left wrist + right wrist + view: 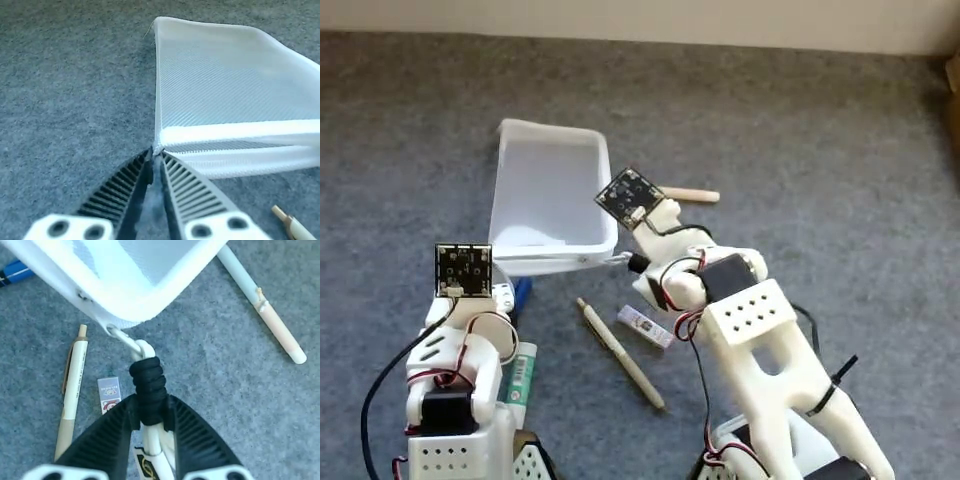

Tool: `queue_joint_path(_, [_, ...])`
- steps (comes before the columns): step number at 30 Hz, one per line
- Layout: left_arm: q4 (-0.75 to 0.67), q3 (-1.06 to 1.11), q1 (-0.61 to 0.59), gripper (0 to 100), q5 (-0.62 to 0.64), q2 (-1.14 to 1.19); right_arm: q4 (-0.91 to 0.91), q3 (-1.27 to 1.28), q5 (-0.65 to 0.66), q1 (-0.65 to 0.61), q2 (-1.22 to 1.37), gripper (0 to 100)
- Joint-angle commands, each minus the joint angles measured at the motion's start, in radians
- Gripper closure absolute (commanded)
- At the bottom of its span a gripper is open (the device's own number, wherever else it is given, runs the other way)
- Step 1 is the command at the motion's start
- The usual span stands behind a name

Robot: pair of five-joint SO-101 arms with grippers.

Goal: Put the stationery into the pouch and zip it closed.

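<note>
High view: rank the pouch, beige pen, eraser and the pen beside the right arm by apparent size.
1. pouch, clearly largest.
2. beige pen.
3. eraser, smallest.
Unranked: the tan-tipped pen, since the right arm covers part of it.

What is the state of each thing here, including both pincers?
pouch: held up by both pincers, looks empty; zip open or closed, cannot tell.
zip pull: at a pouch corner, gripped.
left pincer: shut on the pouch corner.
right pincer: shut on the zip pull.
beige pen: lying outside the pouch.
eraser: lying outside the pouch.
blue pen: outside, partly hidden by the left arm.
white pen: outside, beside the pouch.
</note>
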Motion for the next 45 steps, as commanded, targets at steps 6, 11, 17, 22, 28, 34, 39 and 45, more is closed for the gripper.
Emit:
queue_joint_path(6, [-0.018, -0.027, -0.074, 82, -0.006, -0.008, 0.174, -0.125, -0.023, -0.107, -0.116, 99.5])
queue_joint_path(11, [-0.012, -0.019, -0.073, 73, 0.048, -0.008, 0.237, -0.148, -0.078, -0.166, -0.231, 99.5])
queue_joint_path(17, [-0.014, -0.012, -0.070, 73, 0.037, -0.008, 0.329, -0.156, -0.078, -0.213, -0.323, 99.5])
queue_joint_path(22, [-0.009, -0.002, -0.013, 73, 0.035, -0.007, 0.360, -0.156, -0.078, -0.263, -0.360, 99.5])
queue_joint_path(28, [-0.014, 0.022, 0.048, 82, -0.068, -0.007, 0.360, -0.156, -0.078, -0.259, -0.418, 99.5])
queue_joint_path(34, [-0.011, 0.012, 0.048, 97, -0.106, -0.007, 0.349, -0.150, -0.078, -0.257, -0.493, 99.5])
queue_joint_path(39, [-0.006, -0.005, 0.042, 99, -0.104, -0.008, 0.263, -0.148, -0.080, -0.248, -0.524, 99.5])
queue_joint_path(45, [0.057, -0.064, -0.058, 99, -0.100, -0.008, 0.222, -0.147, -0.120, -0.150, -0.522, 82.0])
